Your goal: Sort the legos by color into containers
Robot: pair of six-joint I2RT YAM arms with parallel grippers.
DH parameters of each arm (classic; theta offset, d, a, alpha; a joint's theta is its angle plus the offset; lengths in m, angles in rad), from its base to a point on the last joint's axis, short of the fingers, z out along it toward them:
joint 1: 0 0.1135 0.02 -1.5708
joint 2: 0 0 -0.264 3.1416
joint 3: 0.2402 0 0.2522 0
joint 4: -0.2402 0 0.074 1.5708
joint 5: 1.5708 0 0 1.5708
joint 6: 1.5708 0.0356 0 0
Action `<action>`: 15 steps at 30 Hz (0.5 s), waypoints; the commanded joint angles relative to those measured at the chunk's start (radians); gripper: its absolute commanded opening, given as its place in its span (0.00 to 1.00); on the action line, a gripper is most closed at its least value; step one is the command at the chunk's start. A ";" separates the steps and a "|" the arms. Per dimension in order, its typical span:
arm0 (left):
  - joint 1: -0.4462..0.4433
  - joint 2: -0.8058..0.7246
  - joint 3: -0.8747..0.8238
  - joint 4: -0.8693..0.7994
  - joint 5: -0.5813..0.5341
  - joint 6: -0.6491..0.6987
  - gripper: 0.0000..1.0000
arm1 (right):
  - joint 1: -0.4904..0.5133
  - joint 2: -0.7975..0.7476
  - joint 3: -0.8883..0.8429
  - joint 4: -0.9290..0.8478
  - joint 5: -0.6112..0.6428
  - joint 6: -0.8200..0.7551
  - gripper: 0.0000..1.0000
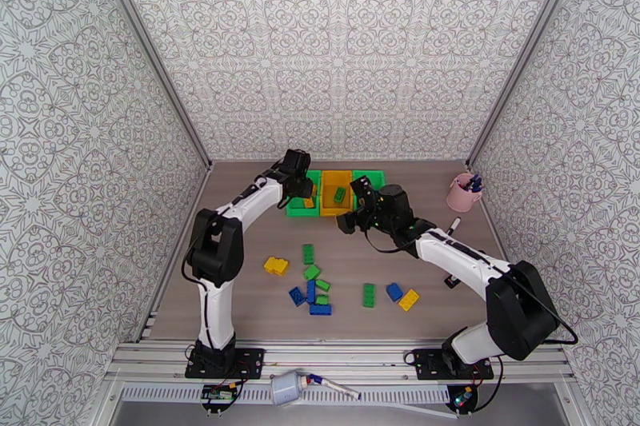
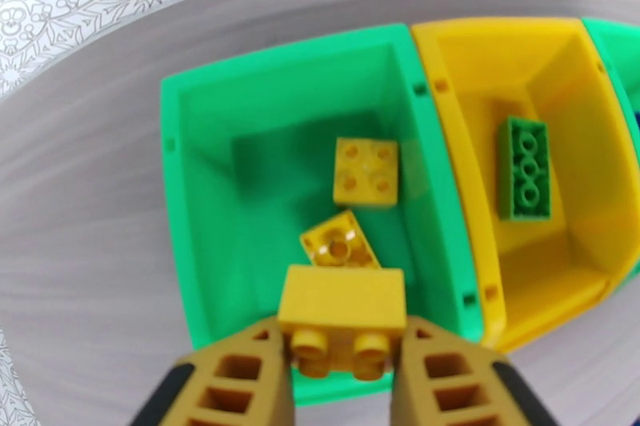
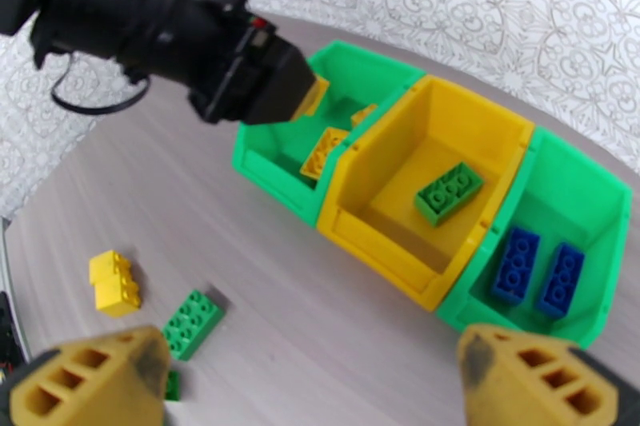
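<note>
yellow brick [image 2: 342, 309] clamped between left fingers [image 2: 232, 380], above left green bin [image 2: 180, 204]

No text, label, brand or number is legible on anything here.

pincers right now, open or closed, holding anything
Left pincer: closed on a yellow lego over the left green bin.
Right pincer: open, holding nothing.
</note>
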 commanded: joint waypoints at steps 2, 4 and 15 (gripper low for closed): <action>0.007 0.005 0.046 -0.004 -0.017 -0.026 0.53 | 0.009 -0.019 0.009 0.012 0.010 0.021 1.00; 0.006 -0.020 0.033 -0.008 -0.024 -0.027 0.64 | 0.009 -0.018 0.016 -0.002 0.012 0.011 1.00; 0.057 -0.377 -0.343 0.085 -0.037 -0.116 1.00 | 0.065 0.105 0.170 -0.148 -0.036 -0.144 1.00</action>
